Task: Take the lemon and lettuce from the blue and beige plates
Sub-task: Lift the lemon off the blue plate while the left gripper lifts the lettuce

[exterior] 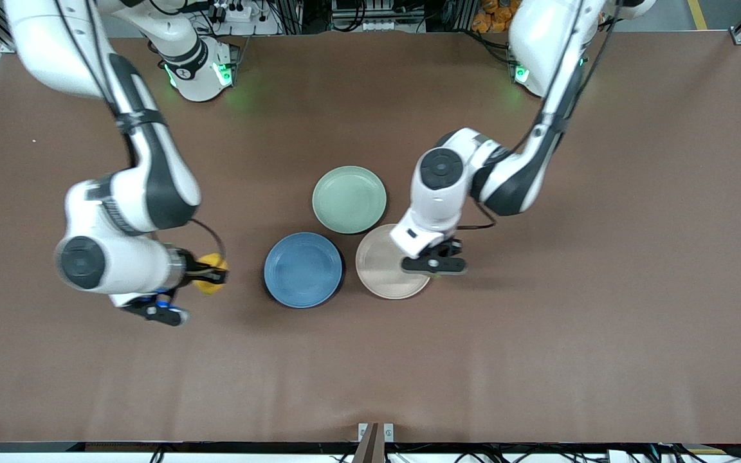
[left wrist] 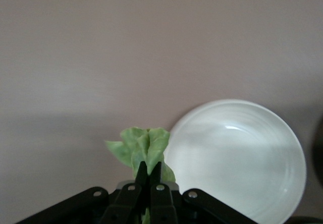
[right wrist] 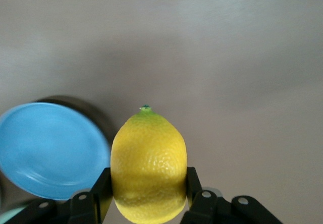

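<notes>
Right tool (exterior: 211, 274) clamped on lemon (right wrist: 148, 166), over bare bench (exterior: 538, 360) at 9 o'clock of blue plate (exterior: 303, 270). Left tool (left wrist: 149, 176) pinched shut on lettuce (left wrist: 141, 147), over beige plate (exterior: 383, 267) rim at 3 o'clock. Mint plate (exterior: 349, 199) farthest.

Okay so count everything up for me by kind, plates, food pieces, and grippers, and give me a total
Plates: 3 – blue plate, beige plate, mint-green plate, all bare.
Food pieces: 2 – lemon, lettuce.
Grippers: 2 – right gripper shut on the lemon, left gripper shut on the lettuce.
Total: 7
</notes>
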You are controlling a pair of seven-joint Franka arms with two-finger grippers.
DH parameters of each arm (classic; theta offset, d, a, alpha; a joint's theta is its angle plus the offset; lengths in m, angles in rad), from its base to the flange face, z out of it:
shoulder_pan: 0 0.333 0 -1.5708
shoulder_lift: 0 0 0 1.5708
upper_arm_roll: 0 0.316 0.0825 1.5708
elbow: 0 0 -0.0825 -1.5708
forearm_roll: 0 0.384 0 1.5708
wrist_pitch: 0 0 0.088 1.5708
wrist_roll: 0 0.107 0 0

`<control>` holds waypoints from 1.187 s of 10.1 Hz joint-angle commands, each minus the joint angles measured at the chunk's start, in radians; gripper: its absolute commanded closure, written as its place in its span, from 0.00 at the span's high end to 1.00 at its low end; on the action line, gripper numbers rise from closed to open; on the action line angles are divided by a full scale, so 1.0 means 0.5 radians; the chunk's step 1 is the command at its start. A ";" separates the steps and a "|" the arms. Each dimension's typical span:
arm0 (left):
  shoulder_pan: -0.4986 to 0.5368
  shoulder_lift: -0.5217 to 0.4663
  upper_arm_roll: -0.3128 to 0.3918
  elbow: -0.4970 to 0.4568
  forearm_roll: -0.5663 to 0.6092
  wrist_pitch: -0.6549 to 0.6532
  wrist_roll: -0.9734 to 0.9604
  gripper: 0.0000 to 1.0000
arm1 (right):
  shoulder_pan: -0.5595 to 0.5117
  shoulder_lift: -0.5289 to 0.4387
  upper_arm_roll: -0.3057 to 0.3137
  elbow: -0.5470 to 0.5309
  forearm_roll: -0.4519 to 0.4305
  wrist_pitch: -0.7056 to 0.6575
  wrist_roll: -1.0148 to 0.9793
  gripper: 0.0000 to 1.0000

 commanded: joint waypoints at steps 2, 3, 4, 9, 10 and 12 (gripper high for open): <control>0.380 -0.072 -0.025 -0.041 0.032 -0.143 0.031 0.00 | -0.147 -0.230 0.029 -0.464 -0.293 0.201 -0.373 0.00; 0.482 -0.036 -0.028 -0.050 0.032 -0.143 0.101 0.00 | -0.165 -0.279 0.029 -0.636 -0.316 0.403 -0.388 0.00; 0.577 0.016 -0.028 -0.050 0.032 -0.143 0.169 0.00 | -0.196 -0.322 0.029 -0.783 -0.316 0.575 -0.485 0.00; 0.735 -0.022 -0.028 -0.035 0.017 -0.191 0.357 1.00 | -0.267 -0.387 0.029 -1.232 -0.313 1.131 -0.548 0.00; 0.731 -0.135 -0.034 0.007 0.014 -0.310 0.357 1.00 | -0.273 -0.381 0.032 -1.236 -0.310 1.138 -0.596 0.00; 0.734 -0.381 -0.041 0.063 0.017 -0.547 0.372 1.00 | -0.300 -0.356 0.032 -1.251 -0.298 1.139 -0.655 0.00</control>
